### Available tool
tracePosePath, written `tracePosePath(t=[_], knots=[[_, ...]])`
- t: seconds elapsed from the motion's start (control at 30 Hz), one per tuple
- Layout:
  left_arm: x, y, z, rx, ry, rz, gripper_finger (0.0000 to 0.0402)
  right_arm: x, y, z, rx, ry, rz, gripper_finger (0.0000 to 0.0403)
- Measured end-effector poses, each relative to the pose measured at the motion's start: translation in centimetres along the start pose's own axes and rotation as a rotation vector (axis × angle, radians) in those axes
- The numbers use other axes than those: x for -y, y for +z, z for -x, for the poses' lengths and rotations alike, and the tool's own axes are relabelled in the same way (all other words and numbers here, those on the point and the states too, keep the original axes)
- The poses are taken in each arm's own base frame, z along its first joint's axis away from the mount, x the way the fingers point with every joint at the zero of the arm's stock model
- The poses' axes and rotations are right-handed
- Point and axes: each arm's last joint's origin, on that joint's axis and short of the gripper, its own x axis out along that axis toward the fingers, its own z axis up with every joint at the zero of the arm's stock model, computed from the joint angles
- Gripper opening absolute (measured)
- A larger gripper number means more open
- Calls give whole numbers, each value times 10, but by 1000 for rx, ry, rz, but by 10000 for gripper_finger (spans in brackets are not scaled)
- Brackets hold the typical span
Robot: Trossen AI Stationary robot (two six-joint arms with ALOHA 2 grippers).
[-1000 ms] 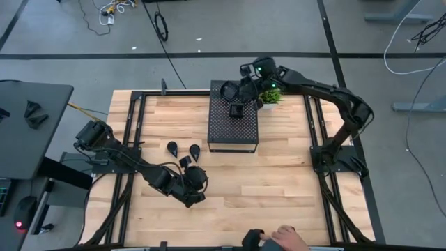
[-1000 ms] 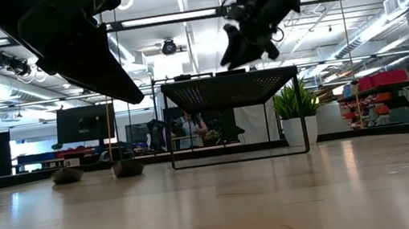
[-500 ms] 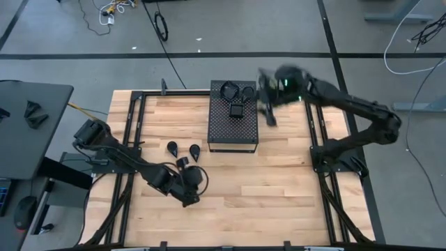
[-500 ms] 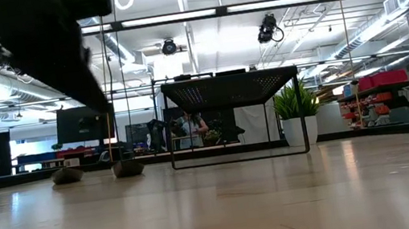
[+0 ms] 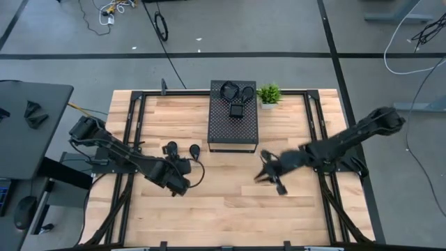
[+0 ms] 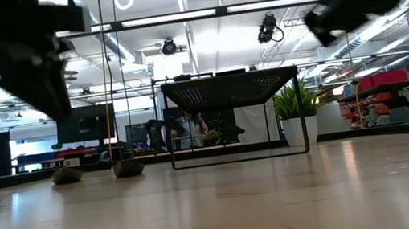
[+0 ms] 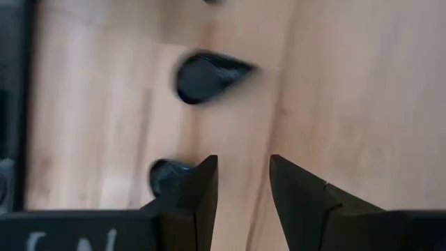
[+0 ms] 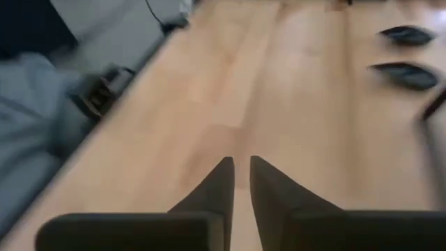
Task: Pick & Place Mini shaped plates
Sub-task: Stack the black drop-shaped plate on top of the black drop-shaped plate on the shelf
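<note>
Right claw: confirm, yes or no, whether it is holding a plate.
No: the right claw shows bare wood between its nearly closed fingers, and no plate.

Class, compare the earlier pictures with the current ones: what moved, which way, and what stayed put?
The right claw left the black perforated box and swung out over the bare table, its fingers now nearly closed on nothing. The left claw shifted slightly towards the two teardrop plates, open. Those plates, the plates on the box and the potted plant stayed put.
</note>
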Motion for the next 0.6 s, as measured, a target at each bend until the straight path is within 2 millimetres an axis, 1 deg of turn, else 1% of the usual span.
tracePosePath(t=[0.1, 0.17, 0.23, 0.37, 0.53, 0.6], knots=[[1, -3, -19, -28, -75, -81, 135, -22, -28, -6, 126, 22, -96, 44], [0, -3, -33, 2, -87, -69, 135, -31, -40, -5, 211, 10, -136, 40], [-3, -3, -46, 21, -114, -83, 135, -37, -48, -3, 282, -13, -157, 38], [-9, -3, -65, 73, -119, -178, 135, -39, -48, 1, 371, -80, -156, 38], [-18, -2, -80, 127, -89, -305, 135, -35, -41, 3, 443, -143, -98, 38], [-22, -3, -86, 126, -76, -328, 135, -33, -38, 4, 464, -153, -91, 38]])
